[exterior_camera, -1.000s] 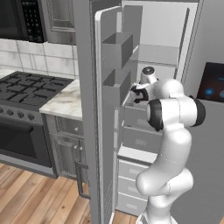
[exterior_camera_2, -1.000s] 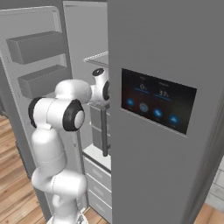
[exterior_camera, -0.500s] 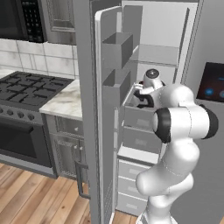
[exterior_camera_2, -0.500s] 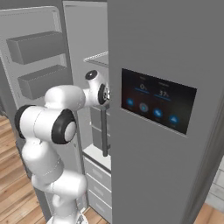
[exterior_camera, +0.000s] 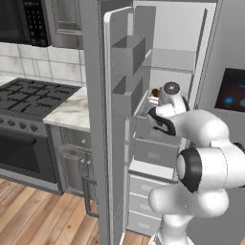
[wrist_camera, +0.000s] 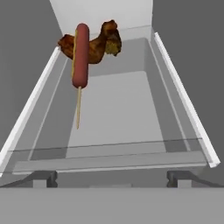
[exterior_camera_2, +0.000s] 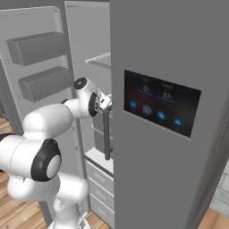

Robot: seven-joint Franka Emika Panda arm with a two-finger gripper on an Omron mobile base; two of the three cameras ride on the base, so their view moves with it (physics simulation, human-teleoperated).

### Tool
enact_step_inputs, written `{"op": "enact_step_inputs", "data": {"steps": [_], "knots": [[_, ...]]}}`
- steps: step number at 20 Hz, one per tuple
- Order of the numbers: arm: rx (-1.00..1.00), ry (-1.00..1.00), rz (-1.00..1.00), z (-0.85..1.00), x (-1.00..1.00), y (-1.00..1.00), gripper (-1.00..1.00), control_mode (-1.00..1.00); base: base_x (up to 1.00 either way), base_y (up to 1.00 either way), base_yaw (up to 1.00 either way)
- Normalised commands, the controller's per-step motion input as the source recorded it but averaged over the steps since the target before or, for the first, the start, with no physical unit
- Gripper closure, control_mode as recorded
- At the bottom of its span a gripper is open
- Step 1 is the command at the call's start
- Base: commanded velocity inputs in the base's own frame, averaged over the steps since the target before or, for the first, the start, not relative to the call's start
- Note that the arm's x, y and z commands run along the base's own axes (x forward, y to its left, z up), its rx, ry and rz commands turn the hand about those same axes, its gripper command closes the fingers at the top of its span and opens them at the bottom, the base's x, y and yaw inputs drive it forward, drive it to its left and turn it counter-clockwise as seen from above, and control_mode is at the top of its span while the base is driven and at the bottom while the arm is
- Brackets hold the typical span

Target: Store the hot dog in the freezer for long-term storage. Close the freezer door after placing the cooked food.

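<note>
Hot dog [wrist_camera: 81, 54] lies lengthwise, stick toward the empty, parted pincer [wrist_camera: 111, 177] (freezer shelf)

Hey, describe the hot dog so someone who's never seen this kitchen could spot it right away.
Start at the tall grey refrigerator and look into its open freezer on the left, then at the clear-fronted shelf inside. Near the back of that shelf lies the hot dog: a slim, smooth, reddish-brown sausage with a thin pale stick poking from one end. Right behind it is a rounder, lumpy brown piece of food, with no stick.

glossy hot dog [wrist_camera: 81, 54], matt grey freezer door [exterior_camera: 93, 119]
</note>
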Motion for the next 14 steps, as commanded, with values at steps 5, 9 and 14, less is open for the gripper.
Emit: {"op": "enact_step_inputs", "data": {"steps": [5,9,14], "knots": [[0.00,0.00,0.00,0.20,-0.90,0.29,-1.00,-1.00,0.00,0.00,0.00],[0.01,0.00,0.00,0.31,-0.93,0.29,-1.00,-1.00,0.00,0.00,0.00],[0.09,0.03,0.00,0.42,-0.94,0.28,-1.00,-1.00,0.00,0.00,0.00]]}}
